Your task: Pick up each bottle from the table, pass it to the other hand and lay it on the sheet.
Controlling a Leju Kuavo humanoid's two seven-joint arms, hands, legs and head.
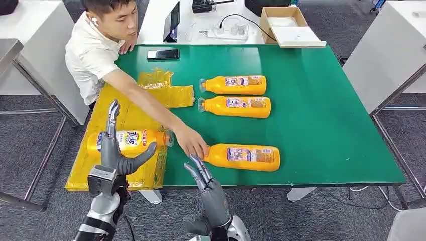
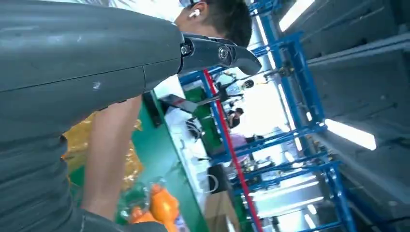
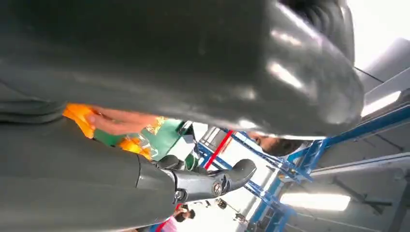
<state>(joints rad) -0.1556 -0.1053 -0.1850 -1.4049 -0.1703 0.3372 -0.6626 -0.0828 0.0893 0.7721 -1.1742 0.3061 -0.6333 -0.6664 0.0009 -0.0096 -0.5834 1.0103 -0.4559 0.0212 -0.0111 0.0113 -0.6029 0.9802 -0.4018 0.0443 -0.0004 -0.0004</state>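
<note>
An orange bottle [image 1: 131, 141] lies on its side on the yellow sheet [image 1: 90, 170] at the table's left. My left hand [image 1: 113, 156] is raised in front of that bottle with its fingers straight and its thumb out, holding nothing. Three more orange bottles lie on the green table: a far one [image 1: 235, 85], a middle one [image 1: 236, 107] and a near one [image 1: 245, 157]. My right hand [image 1: 204, 176] hovers open at the front edge, just left of the near bottle. The left wrist view shows orange bottles [image 2: 163, 209] past my left hand [image 2: 87, 63].
A person leans in from the far left; their hand [image 1: 193, 143] reaches the cap end of the near bottle, close to my right hand. A phone [image 1: 163, 54] lies at the table's far edge. A cardboard box [image 1: 284, 22] and a power strip [image 1: 226, 32] sit beyond it.
</note>
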